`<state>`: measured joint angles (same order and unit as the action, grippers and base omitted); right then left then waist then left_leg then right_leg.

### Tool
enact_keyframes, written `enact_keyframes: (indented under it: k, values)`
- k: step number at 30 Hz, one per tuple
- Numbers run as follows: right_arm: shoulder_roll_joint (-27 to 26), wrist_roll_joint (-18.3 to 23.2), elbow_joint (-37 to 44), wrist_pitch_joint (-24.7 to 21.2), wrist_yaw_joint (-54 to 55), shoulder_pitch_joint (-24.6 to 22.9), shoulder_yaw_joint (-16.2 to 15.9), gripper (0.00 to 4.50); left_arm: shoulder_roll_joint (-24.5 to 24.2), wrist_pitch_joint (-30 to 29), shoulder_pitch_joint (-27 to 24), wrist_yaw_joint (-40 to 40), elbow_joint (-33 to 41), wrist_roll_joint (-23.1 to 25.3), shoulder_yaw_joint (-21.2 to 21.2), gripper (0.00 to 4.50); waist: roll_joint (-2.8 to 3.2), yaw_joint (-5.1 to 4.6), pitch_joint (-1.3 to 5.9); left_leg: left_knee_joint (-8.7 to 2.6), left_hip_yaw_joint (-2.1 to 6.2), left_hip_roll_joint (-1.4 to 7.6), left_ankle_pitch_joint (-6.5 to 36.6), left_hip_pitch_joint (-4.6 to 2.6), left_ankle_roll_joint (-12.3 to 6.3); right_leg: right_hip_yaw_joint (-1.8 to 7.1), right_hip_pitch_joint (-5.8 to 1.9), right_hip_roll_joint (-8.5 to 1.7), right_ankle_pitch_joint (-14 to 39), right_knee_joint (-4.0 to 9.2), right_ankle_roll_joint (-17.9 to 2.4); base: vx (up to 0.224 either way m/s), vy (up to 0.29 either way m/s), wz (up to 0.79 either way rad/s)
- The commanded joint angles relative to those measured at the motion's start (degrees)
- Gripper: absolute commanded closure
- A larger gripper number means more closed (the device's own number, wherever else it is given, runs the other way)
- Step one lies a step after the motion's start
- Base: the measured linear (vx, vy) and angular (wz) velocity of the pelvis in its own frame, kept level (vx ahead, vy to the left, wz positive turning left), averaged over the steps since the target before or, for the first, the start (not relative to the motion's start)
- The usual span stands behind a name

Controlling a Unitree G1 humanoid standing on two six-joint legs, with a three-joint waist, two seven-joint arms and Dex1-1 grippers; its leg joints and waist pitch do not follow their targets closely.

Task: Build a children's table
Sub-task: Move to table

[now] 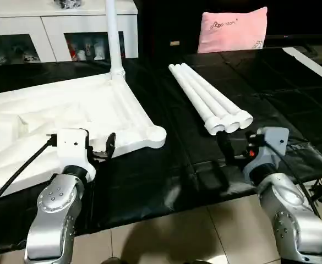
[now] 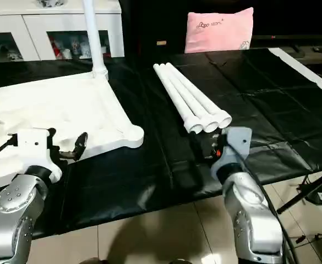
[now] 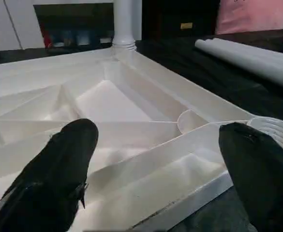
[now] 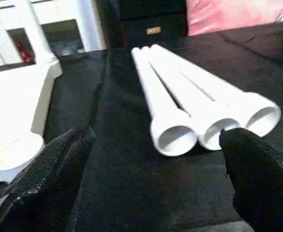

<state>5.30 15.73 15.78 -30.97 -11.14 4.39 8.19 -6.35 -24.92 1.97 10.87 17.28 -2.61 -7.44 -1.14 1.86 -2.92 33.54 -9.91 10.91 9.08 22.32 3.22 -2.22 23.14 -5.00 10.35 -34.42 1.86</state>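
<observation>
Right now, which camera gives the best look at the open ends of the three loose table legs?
The right wrist view: the three loose legs point their round open ends straight at it, between the right gripper fingers. Both head views show them from above, side by side; the left wrist view catches their far lengths.

Two silver forearms ending in white wrist blocks and black fingers

The left forearm [image 1: 53,214] is a rounded silver casting with a ring of small dark screws on its round joint face; behind the jaws sits a boxy white wrist housing [image 1: 72,144] with one small dark dot, and a black cable [image 1: 18,173] runs into that housing's side. The left gripper [image 3: 158,169] has two thick, matte black fingers [image 3: 59,174] with rounded tips. The right forearm [image 1: 290,220] is the same silver with screw dots; its grey-white housing [image 1: 271,140] carries a small red-orange mark [image 1: 252,153] just behind the jaws. The right gripper [image 4: 158,179] has finely textured black fingers [image 4: 49,183].
</observation>
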Motion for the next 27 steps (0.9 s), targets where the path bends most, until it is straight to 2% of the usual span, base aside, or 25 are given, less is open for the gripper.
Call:
enact_keyframes:
  k: [1,4,8,9,12,13,16,19,22,23,24,25,26,27]
  values:
    - [1.86,-2.48,0.74,1.8,-0.78,-0.17,-1.93,0.0,-0.34,-0.81,0.06,-0.58,1.44,-0.06,0.49,0.03,0.27,0.0,3.18,-4.44,0.59,1.33,21.6,-0.95,1.98,1.58,-1.29,-1.31,18.03,4.93,-4.38,0.0,0.0,0.0]
    - [4.56,-6.71,-0.18,6.96,-2.56,-0.71,-4.7,0.0,-0.42,-1.12,0.28,-0.75,1.56,-0.12,0.54,0.03,0.23,0.08,3.12,-4.35,0.51,1.3,22.25,-0.99,2.19,1.61,-1.25,-1.5,20.05,5.18,-3.87,0.0,0.0,0.0]
    - [5.06,-7.15,-0.99,7.05,-2.21,-0.62,-4.56,0.0,-0.55,-1.36,0.38,-0.86,1.66,-0.17,0.64,0.03,0.16,0.02,3.1,-4.33,0.6,1.25,22.51,-0.94,1.83,1.58,-1.23,-1.36,20.74,5.22,-3.63,0.0,0.0,0.0]
    - [4.33,-6.87,-1.27,8.31,-1.26,-0.55,-3.78,0.0,-0.59,-1.46,0.37,-0.91,1.73,-0.18,0.64,0.03,0.2,0.01,3.14,-4.33,0.62,1.27,22.41,-0.92,1.76,1.57,-1.24,-1.38,20.23,5.14,-3.77,0.0,0.0,0.0]
    - [2.7,-5.23,-0.91,6.82,1.05,-0.1,-2.01,0.0,-0.73,-1.6,0.39,-0.88,1.86,-0.15,0.75,0.03,0.24,-0.05,3.17,-4.32,0.58,1.23,22.22,-0.91,1.59,1.57,-1.22,-1.29,19.28,5.07,-4.1,0.0,0.0,0.0]
    - [2.3,-5.71,-0.88,6.15,2.59,0.26,-1.69,0.0,-0.77,-1.67,0.42,-0.87,1.89,-0.15,0.79,0.03,0.43,0.0,3.21,-4.34,0.64,1.26,22.28,-1.01,1.67,1.56,-1.21,-1.3,19.11,5.01,-4.17,0.0,0.0,0.0]
    - [1.41,-5.57,-1.18,5.42,3.6,0.79,-1.64,0.0,-0.9,-1.77,0.47,-0.9,1.91,-0.1,1.01,0.03,0.46,-0.05,3.27,-4.34,0.61,1.24,21.81,-1.01,1.95,1.57,-1.28,-1.17,17.6,4.85,-4.37,0.0,0.0,0.0]
    - [3.38,-9.19,-1.19,6.69,2.63,0.64,-4.47,0.0,-0.63,-2.01,0.53,-1.19,1.96,-0.44,0.7,0.03,0.44,0.02,3.25,-4.32,0.6,1.26,21.61,-0.98,2.16,1.55,-1.44,-1.21,16.99,4.8,-4.45,0.0,0.0,0.0]
    - [3.65,-9.77,-0.51,4.46,3.02,0.56,-4.89,0.0,-0.76,-2.3,0.76,-1.35,1.92,-0.45,0.47,0.03,0.53,0.02,3.22,-4.3,0.55,1.2,21.63,-0.98,2.1,1.59,-1.43,-1.2,16.8,4.82,-4.57,0.0,0.0,0.0]
    - [3.81,-9.92,-0.4,4.74,3.39,0.88,-5.19,0.0,-1.46,-3.09,1.27,-1.74,1.66,0.21,0.48,0.03,1.48,0.51,2.88,-5.97,2.89,-0.06,22.45,1.99,-2.68,-1.8,-3.88,-2.42,18.09,4.6,-5.12,0.0,0.0,0.0]
    - [3.93,-10.11,-0.48,5.35,3.31,0.91,-5.42,0.0,-1.62,-3.3,1.41,-1.75,1.53,0.33,0.55,0.03,1.21,0.27,3.15,-5.36,3.52,-0.22,22.17,1.73,-4.22,-2.34,-3.62,-2.89,17.62,4.88,-5.84,-0.017,-0.007,0.31]
    - [4.1,-10.41,-0.6,6.15,3.22,0.93,-5.7,0.0,-1.78,-3.55,1.59,-1.78,1.36,0.47,0.64,0.03,1.4,-0.14,3.35,-4.73,4.2,-0.47,20.65,2.03,-5.66,-2.72,-3.92,-3.47,16.25,4.69,-7.22,0.006,-0.009,0.49]
    - [4.57,-12.05,-1.08,8.22,3.64,0.87,-6.48,0.0,-2.05,-4.07,2.14,-1.99,0.92,0.9,0.91,0.03,2.19,0.22,3.41,-4.49,5.06,-0.57,18.35,2.21,-6.67,-3.74,-4.55,-3.5,15.12,4.78,-9.31,0.006,-0.009,0.49]
    - [4.54,-12.01,-1.14,8.53,3.56,0.81,-6.46,0.0,-2.09,-4.03,2.21,-1.97,0.88,0.97,1.0,0.03,2.26,-0.45,2.94,-4.56,6.45,-0.37,19.36,2.6,-6.23,-4.64,-4.65,-2.84,13.56,4.15,-10.95,0.019,-0.024,0.5]
